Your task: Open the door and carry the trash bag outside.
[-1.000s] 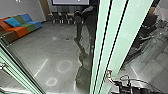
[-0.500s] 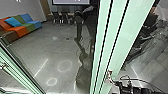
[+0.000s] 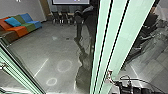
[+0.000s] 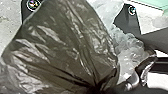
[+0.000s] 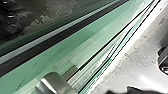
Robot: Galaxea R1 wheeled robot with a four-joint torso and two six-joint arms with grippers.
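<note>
Though the trash bag [image 4: 65, 47] looms, bunched, before your left wrist, you seem busy with the door: glass panel [image 3: 125, 35] right of centre, metal handle [image 3: 109, 74] lower right, your right arm [image 3: 126, 88] beside it. You can't tell either gripper's state. Steady the panel, keeping the bag off its edge.

1. The sofa [image 3: 19, 31] is blocked in brown, orange, green and blue; its cushion [image 3: 13, 21] is turquoise.
2. The floor [image 3: 50, 46] is grey, marked with whitish rings and a pale streak.
3. The door [image 3: 122, 40] is pale mint green, striped lengthwise in black.
4. The bag [image 4: 67, 42] is dark olive-brown with glossy, whitish streaks.
5. The plastic [image 4: 128, 53] is clear and whitish.
6. The knob [image 5: 53, 83] is silver.
</note>
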